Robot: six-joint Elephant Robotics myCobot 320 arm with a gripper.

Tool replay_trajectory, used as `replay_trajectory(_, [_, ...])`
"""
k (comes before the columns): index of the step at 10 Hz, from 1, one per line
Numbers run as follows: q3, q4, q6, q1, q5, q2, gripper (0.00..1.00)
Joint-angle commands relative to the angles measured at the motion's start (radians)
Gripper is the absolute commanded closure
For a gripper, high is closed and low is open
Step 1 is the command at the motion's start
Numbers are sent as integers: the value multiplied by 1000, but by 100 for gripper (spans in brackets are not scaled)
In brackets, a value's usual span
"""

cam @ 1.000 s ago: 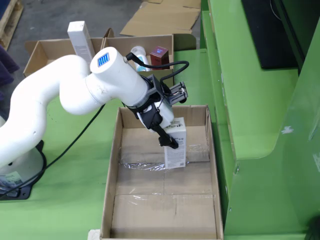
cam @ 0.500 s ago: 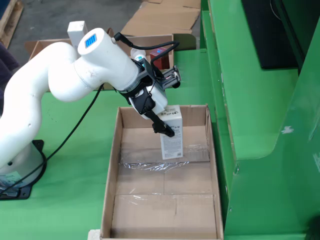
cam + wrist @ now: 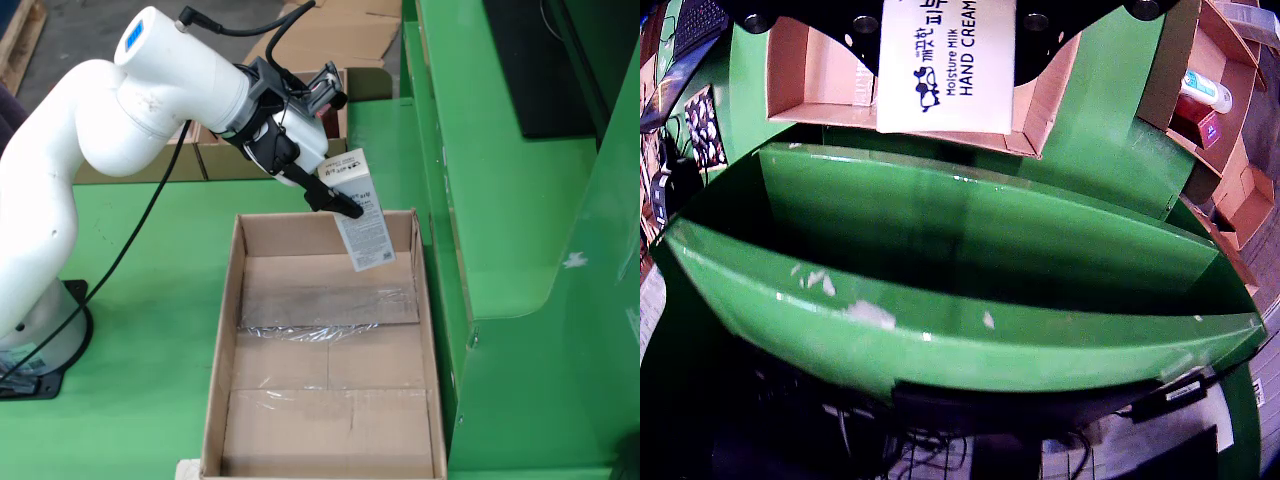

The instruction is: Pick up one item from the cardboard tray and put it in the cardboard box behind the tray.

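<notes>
In the fixed view my gripper [image 3: 348,203] is shut on a white hand cream box [image 3: 362,215]. The box hangs tilted in the air over the far end of the long cardboard tray [image 3: 222,340], clear of its floor. No other item shows in the tray. The cardboard box behind the tray [image 3: 215,160] is mostly hidden by my white arm. In the wrist view the hand cream box [image 3: 945,65] fills the top centre between the black fingers [image 3: 862,40], with the tray [image 3: 805,75] behind it. The cardboard box [image 3: 1230,140] at the right edge holds a red carton [image 3: 1200,118] and a white bottle [image 3: 1208,90].
A raised green ledge [image 3: 480,180] runs along the tray's right side in the fixed view. Flattened cardboard [image 3: 320,35] lies on the floor beyond the box. A black cable [image 3: 130,250] trails from the arm down to its base [image 3: 40,350] at the left.
My gripper has risen out of the tray with the hand cream box and moved toward the far end. The box now hangs tilted instead of standing upright on the tray floor.
</notes>
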Motion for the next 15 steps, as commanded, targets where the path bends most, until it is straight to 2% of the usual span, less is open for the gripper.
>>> replay_trajectory(1, [28, 141, -25, 48, -81, 30, 100])
replay_trajectory(2, [28, 213, -56, 94, -133, 25, 100])
replay_trajectory(3, [28, 213, -56, 94, -133, 25, 100])
replay_trajectory(4, [28, 125, -66, 167, -96, 44, 100])
replay_trajectory(8, [28, 135, -89, 285, -132, 30, 100])
replay_trajectory(15, [28, -75, -49, 474, -108, 88, 100])
